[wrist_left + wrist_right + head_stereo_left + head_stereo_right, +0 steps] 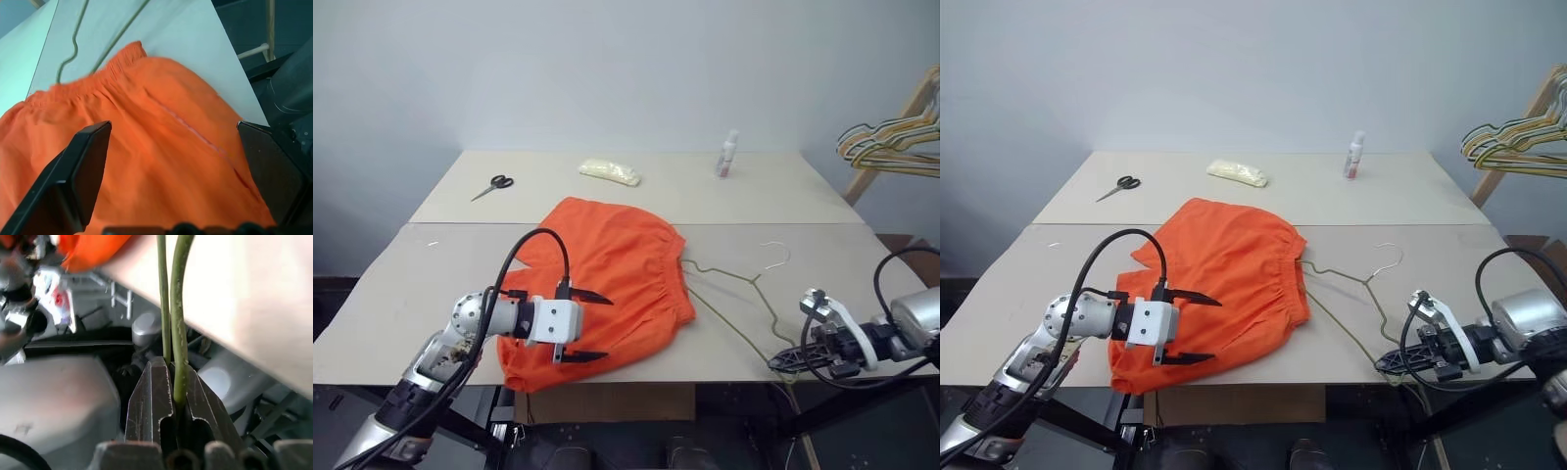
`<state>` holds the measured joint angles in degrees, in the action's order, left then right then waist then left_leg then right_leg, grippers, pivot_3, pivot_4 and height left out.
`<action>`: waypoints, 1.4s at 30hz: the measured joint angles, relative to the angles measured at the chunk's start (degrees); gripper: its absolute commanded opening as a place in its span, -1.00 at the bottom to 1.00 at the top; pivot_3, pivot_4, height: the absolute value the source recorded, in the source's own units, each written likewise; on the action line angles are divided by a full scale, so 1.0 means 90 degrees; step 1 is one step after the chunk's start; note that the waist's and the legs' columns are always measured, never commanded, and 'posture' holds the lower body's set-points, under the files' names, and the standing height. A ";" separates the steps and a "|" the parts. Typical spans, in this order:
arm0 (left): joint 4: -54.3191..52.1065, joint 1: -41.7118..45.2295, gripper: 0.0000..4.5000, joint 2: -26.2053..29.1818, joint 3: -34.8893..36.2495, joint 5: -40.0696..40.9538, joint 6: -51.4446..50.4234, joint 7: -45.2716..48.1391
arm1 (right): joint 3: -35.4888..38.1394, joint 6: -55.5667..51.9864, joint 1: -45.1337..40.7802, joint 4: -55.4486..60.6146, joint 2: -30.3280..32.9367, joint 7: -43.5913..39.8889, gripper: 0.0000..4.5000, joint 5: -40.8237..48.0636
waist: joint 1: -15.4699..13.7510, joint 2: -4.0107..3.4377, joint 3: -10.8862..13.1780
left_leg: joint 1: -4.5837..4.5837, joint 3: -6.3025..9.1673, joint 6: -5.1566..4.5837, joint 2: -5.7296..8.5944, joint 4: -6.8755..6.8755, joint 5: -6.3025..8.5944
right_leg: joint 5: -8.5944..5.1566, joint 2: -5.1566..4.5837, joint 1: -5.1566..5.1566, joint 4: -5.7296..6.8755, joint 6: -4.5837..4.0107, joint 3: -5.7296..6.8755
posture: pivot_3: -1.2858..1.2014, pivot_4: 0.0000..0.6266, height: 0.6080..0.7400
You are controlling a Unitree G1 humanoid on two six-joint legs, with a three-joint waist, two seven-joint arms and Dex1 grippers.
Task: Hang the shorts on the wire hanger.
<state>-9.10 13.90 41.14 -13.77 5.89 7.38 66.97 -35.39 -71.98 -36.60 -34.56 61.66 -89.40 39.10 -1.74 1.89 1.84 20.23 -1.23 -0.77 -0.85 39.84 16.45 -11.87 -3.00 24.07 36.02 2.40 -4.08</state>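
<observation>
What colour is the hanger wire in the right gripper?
Dull olive green wire hanger, clearest in the right wrist view.

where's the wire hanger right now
In the left eye view the wire hanger lies on the table right of the shorts, its near corner pinched in the right end effector at the front edge.

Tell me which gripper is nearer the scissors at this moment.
Left. The left gripper hangs open over the shorts, on the same side as the scissors. The right gripper is shut on the wire hanger at the table's opposite near corner.
</observation>
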 measured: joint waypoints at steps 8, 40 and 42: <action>0.0001 -0.0003 0.98 0.0001 -0.0003 -0.0005 0.0001 0.0000 | 0.0166 -0.0216 -0.0347 -0.0463 -0.0340 -0.0009 -1.00 -0.0456 | -0.0049 -0.0002 -0.0001 | 0.0008 0.0004 -0.0004 0.0002 0.0000 0.0003 | 0.0021 -0.0001 0.0002 -0.0002 -0.0038 0.0001 | 0.10 -1.00 1.00; -0.0036 -0.0093 0.98 -0.0032 -0.0020 -0.0037 -0.0007 -0.0125 | 0.0536 0.0585 -0.2103 -0.3088 -0.2359 -0.0016 -1.00 -0.1464 | -0.0060 -0.0009 0.0000 | 0.0012 0.0007 -0.0007 0.0003 0.0001 0.0005 | 0.0024 0.0001 0.0007 0.0006 -0.0041 0.0004 | 0.13 -1.00 1.00; -0.0039 -0.0093 0.98 -0.0033 -0.0021 -0.0043 -0.0008 -0.0132 | 0.0673 0.0697 -0.2201 -0.3311 -0.2492 -0.0012 -1.00 -0.1718 | -0.0059 -0.0010 -0.0001 | 0.0012 0.0008 -0.0007 0.0002 0.0000 0.0005 | 0.0024 0.0002 0.0007 0.0005 -0.0041 0.0005 | 0.13 -1.00 1.00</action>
<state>-9.45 13.07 40.85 -13.95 5.51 7.31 65.79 -29.33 -65.71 -56.41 -64.36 39.24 -89.51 23.64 -2.27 1.80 1.83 20.34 -1.16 -0.84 -0.83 39.84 16.49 -11.66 -2.97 24.13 36.07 2.03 -4.04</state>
